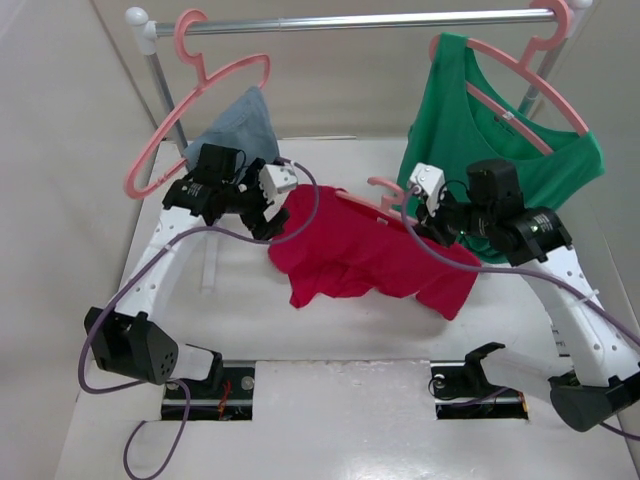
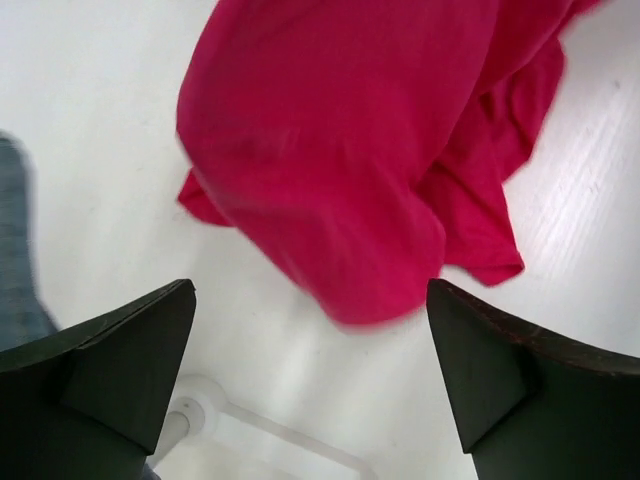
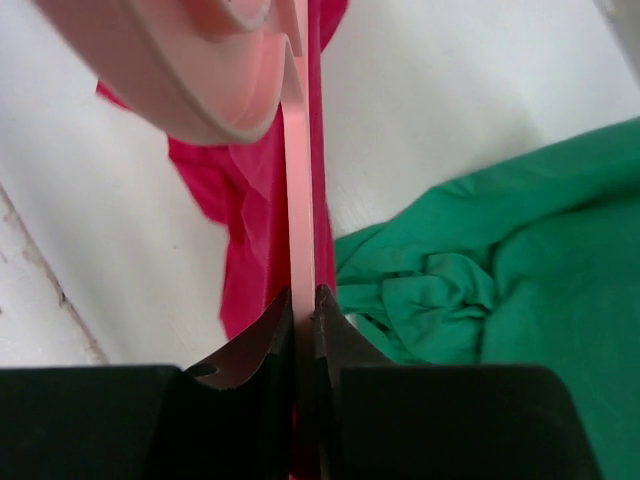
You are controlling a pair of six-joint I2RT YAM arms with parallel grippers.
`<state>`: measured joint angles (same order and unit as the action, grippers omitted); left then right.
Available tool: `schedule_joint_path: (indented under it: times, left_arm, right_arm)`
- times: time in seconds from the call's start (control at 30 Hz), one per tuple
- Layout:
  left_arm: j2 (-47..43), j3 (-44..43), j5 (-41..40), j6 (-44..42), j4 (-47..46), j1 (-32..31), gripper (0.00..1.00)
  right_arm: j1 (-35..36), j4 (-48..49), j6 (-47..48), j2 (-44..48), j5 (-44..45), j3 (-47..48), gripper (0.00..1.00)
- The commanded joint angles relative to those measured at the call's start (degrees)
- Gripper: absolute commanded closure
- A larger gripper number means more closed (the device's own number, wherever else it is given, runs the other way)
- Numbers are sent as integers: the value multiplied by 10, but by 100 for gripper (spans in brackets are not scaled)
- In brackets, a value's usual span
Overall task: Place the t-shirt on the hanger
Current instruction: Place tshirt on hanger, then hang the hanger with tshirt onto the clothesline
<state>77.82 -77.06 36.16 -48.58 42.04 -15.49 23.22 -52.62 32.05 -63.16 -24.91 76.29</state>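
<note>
The crimson-pink t-shirt (image 1: 360, 255) hangs crumpled above the white table, draped partly over the salmon-pink hanger (image 1: 385, 190), whose hook sticks out at its far side. My right gripper (image 1: 425, 228) is shut on the hanger's thin bar (image 3: 300, 180), with the hook (image 3: 190, 70) above; the t-shirt (image 3: 250, 210) hangs beside the bar. My left gripper (image 1: 270, 225) is open and empty at the shirt's left end. In the left wrist view the gripper (image 2: 310, 290) hovers over bare table, just short of the shirt's edge (image 2: 370, 150).
A clothes rail (image 1: 350, 22) crosses the back. A pink hanger with a grey-blue cloth (image 1: 235, 120) hangs at the left, and a green sleeveless top (image 1: 500, 130) on another hanger hangs at the right, close behind my right gripper. The rack's white foot (image 2: 200, 415) lies under my left gripper.
</note>
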Motion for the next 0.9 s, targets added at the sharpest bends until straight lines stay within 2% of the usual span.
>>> schedule_joint_path:
  times: [0.0, 0.03, 0.13, 0.3, 0.37, 0.4, 0.43, 0.47, 0.53, 0.57, 0.7, 0.87]
  left_arm:
    - [-16, -41, -33, 111, -70, -6, 0]
    - [-16, -41, -46, 150, -85, -15, 0]
    - [-28, -52, -123, 182, -118, -50, 0]
    - [-34, -41, -190, 174, -123, -89, 0]
    - [-34, -13, -209, 168, -123, -96, 0]
    - [-40, 3, -215, 168, -129, -97, 0]
    - [-40, 9, -215, 168, -135, -102, 0]
    - [-40, 9, -215, 168, -135, -102, 0]
    - [-40, 15, -210, 168, -135, -102, 0]
    - [-40, 15, -210, 168, -135, -102, 0]
    - [-45, 21, -204, 174, -135, -107, 0]
    - [-63, 39, -204, 180, -135, -107, 0]
  right_arm:
    - [-5, -27, -38, 1, 45, 93, 100]
    - [-5, -37, -53, -5, 55, 109, 100]
    - [-10, -81, -76, -29, 97, 164, 100]
    - [-31, -108, -107, -49, 143, 213, 100]
    - [-37, -114, -131, -67, 149, 272, 100]
    - [-37, -120, -139, -86, 173, 334, 100]
    - [-37, -120, -146, -87, 185, 335, 100]
    - [-42, -136, -146, -116, 194, 414, 100]
    - [-42, -142, -152, -151, 217, 498, 100]
    - [-48, -142, -152, -184, 223, 569, 100]
    - [-61, -122, -158, -242, 236, 675, 100]
    - [-84, -33, -198, -233, 236, 649, 100]
